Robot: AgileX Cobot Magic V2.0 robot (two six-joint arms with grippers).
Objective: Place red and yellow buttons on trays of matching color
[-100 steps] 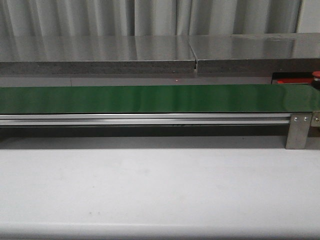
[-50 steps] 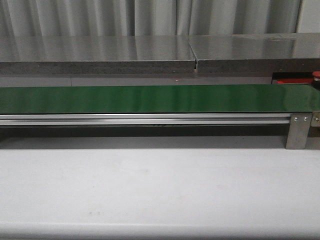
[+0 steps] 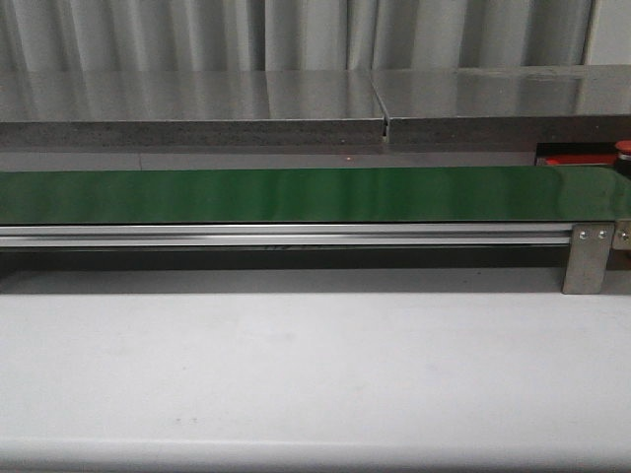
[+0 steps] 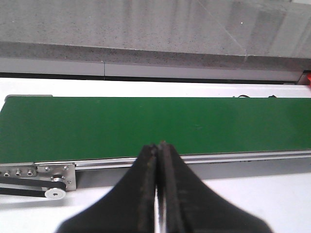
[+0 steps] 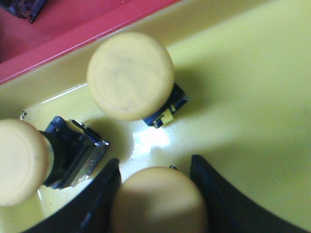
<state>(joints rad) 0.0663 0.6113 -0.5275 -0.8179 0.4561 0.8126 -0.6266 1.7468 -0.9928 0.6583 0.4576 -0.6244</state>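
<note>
In the right wrist view my right gripper point(image 5: 155, 167) hangs over the yellow tray point(image 5: 252, 97), shut on a yellow button point(image 5: 158, 201) whose cap fills the gap between the fingers. Two more yellow buttons rest on that tray: both upright point(image 5: 130, 75). The red tray point(image 5: 73, 24) borders the yellow one. In the front view a strip of the red tray point(image 3: 577, 159) and a dark red button point(image 3: 623, 148) show at the far right. My left gripper point(image 4: 159, 145) is shut on nothing, by the green belt's near edge.
The long green belt point(image 3: 296, 194) runs across the table with nothing on it, on an aluminium rail point(image 3: 296, 235) with a bracket point(image 3: 590, 258) at its right end. A grey counter point(image 3: 197, 108) lies behind. A dark part point(image 5: 24, 7) sits on the red tray.
</note>
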